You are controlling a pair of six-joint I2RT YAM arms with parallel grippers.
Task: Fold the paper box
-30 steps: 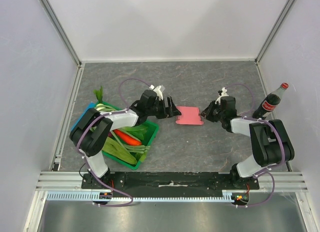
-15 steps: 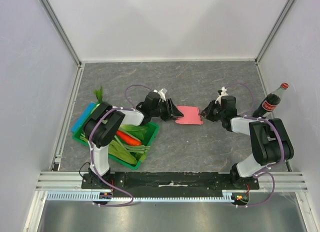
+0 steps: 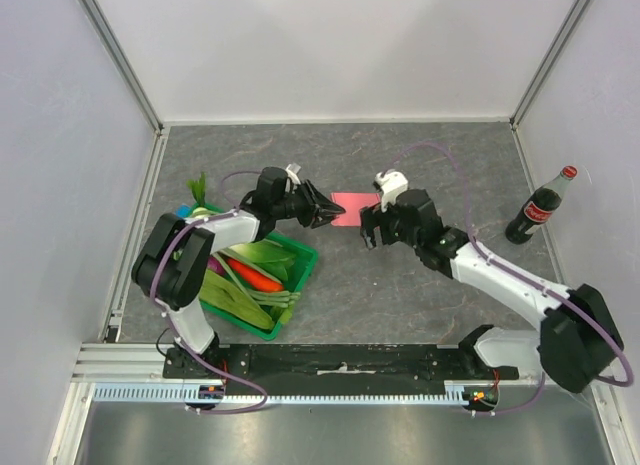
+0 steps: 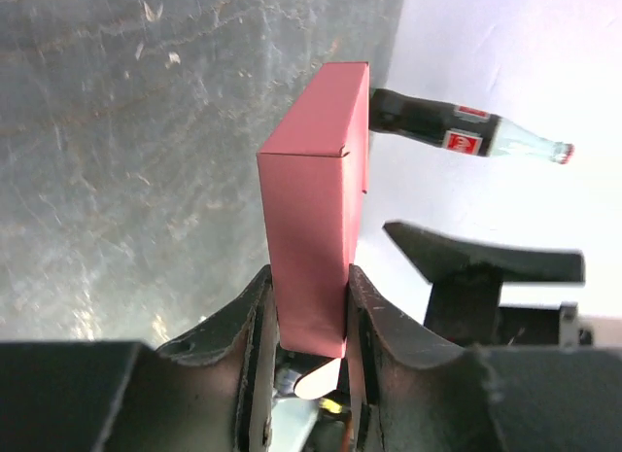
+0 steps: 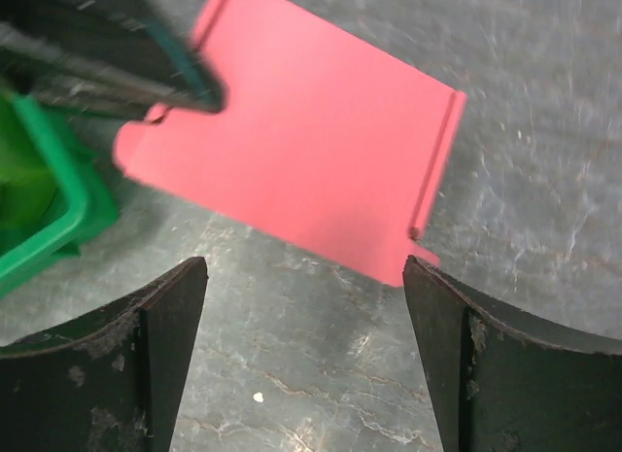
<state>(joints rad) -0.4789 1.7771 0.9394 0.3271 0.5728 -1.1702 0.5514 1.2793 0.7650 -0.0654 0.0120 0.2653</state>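
We see paper box [image 3: 355, 206] nearer green crate [image 3: 303, 273] than earlier, just off its right rim; left gripper [image 3: 327, 214] clamps crate-side end, we judge to steady it for folding; right gripper [image 3: 370, 231], released, gapes beside box, opposite crate.

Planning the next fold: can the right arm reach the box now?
Probably yes: the right pincer stands open just before the box, nothing between them; the left pincer clamps only its other end.
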